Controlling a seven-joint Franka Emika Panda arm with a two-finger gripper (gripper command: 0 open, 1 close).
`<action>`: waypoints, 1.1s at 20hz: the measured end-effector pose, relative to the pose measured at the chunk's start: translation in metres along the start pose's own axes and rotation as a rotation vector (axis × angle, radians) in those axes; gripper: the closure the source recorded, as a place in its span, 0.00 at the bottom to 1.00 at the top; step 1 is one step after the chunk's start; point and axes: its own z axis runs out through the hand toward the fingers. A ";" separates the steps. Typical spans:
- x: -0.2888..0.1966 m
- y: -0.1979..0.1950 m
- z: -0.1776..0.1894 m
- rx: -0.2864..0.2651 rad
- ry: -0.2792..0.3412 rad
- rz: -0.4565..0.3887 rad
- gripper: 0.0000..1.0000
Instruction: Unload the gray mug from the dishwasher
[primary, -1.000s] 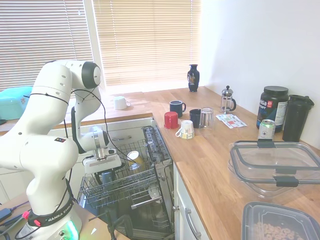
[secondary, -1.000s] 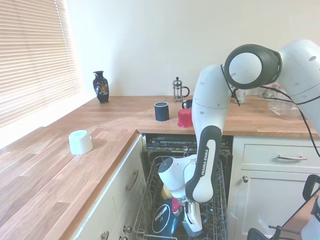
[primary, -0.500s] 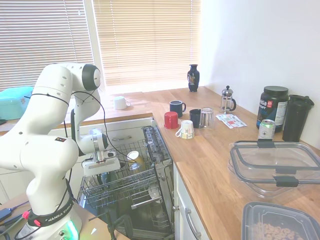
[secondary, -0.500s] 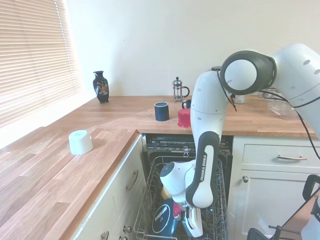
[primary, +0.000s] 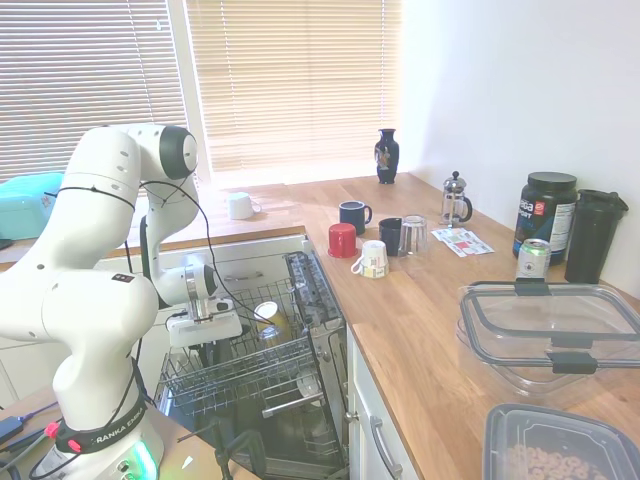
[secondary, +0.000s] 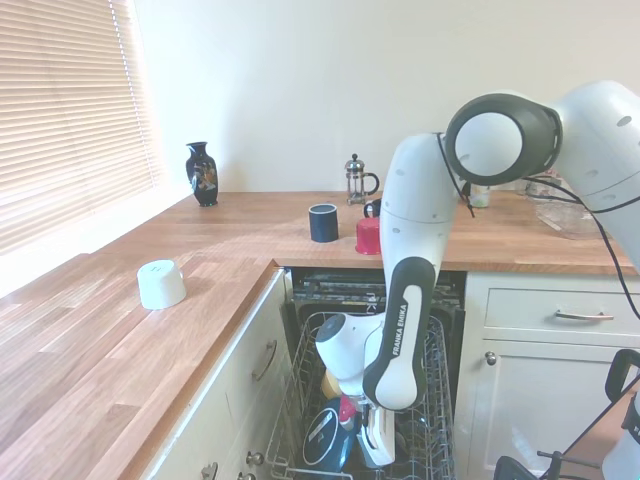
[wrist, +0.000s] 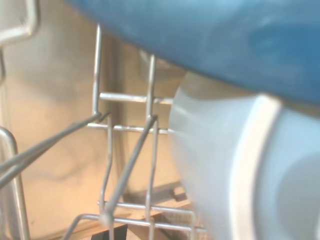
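Your gripper (secondary: 372, 452) sits low inside the pulled-out rack (primary: 262, 372) of the dishwasher (primary: 300, 400), among the racked items; the fingers are buried behind the wrist body and the wires in both exterior views, so though they have been told to close, you cannot tell whether they are grasping anything.

Left to right in the first exterior view: the arm reaches down into the rack at the left. A dark round object (secondary: 326, 436) with a pale disc face lies in the rack just beside the gripper in the second exterior view; whether it is the gray mug cannot be confirmed, and no gray mug can be identified with certainty in any view. A light cup (primary: 268, 314) rests further back in the rack. A white mug (primary: 240, 205) stands upside down on the far counter (primary: 420, 300) near the window. To the right stand a red mug (primary: 342, 240), a navy mug (primary: 352, 216), a black mug (primary: 391, 235), a tipped white cup (primary: 371, 259) and a clear glass (primary: 413, 234), grouped close together. Further right are a French press (primary: 455, 199), a can (primary: 532, 259), a black tub (primary: 545, 216) and clear lidded containers (primary: 548, 335).

Wrist view shows rack wires (wrist: 125, 165), a blurred blue surface and a pale rounded object (wrist: 240, 170), all out of focus.
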 end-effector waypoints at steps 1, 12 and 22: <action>0.000 0.003 -0.005 0.001 0.004 0.006 1.00; 0.004 0.046 -0.076 0.074 0.107 0.108 1.00; 0.003 0.084 -0.118 0.161 0.165 0.207 1.00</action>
